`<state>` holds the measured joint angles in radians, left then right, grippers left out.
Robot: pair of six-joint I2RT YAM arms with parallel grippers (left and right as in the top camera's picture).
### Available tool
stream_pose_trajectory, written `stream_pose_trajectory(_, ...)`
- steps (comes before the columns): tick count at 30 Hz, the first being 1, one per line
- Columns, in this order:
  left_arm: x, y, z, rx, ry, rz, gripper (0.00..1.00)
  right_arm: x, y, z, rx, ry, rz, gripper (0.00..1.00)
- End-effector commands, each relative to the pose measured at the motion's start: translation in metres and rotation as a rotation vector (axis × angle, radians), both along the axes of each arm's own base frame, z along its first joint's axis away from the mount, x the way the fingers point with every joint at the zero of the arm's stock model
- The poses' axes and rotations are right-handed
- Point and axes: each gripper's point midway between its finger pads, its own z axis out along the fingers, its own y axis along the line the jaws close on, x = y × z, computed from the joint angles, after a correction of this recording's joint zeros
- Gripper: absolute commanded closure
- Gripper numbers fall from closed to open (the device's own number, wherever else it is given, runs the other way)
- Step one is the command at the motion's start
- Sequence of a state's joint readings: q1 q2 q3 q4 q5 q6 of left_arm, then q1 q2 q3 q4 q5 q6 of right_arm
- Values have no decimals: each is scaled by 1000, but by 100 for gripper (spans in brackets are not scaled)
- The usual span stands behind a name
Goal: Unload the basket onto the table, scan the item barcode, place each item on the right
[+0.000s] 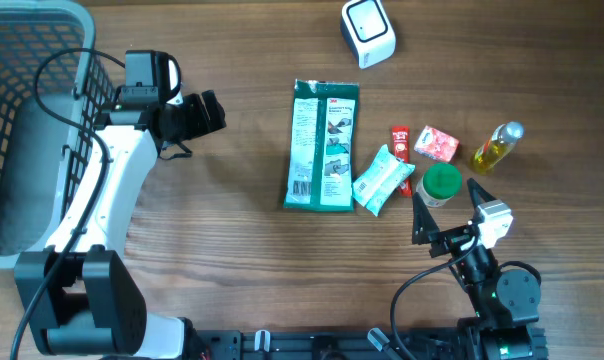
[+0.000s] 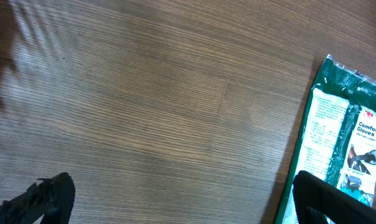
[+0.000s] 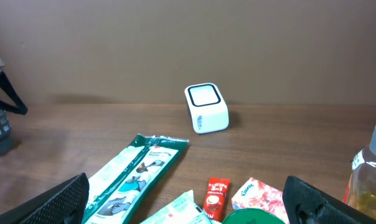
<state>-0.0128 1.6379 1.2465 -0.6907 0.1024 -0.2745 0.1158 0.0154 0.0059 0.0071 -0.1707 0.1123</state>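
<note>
Wire basket [image 1: 42,12] at far left edge of table [image 1: 232,250]; left end effector [image 1: 218,113] released, jaws spread, hovering over bare wood between basket and green glove pack [image 1: 324,145], touching nothing; glove pack lies flat mid-table, long side running front to back; white barcode scanner [image 1: 368,32] at the far edge, just right of the pack's top end, well apart from both arms; tissue pack [image 1: 384,180] at the glove pack's lower right edge, touching or just beside it; red sachet [image 1: 400,148], pink box [image 1: 436,144], green-lidded jar [image 1: 441,184] and oil bottle [image 1: 497,147] clustered further right; right end effector [image 1: 446,195] released, fingers spread wider than the green lid, which sits below them, not clamped.
</note>
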Motion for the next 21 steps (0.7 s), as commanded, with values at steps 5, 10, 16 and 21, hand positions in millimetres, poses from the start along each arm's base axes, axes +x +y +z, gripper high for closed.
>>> stream_pose_trajectory(5, 1, 2, 0, 7, -4, -2, 0, 1, -5, 3, 21, -8, -25, 0)
stream_pose_trajectory(10, 1, 2, 0, 7, -4, -2, 0, 1, -5, 3, 21, -7, -25, 0)
stream_pose_trajectory(16, 1, 2, 0, 7, -4, -2, 0, 1, -5, 3, 21, -7, -25, 0)
stream_pose_trajectory(21, 0, 0, 17, 6, -48, -9, 0, 1, -5, 3, 21, -7, -25, 0)
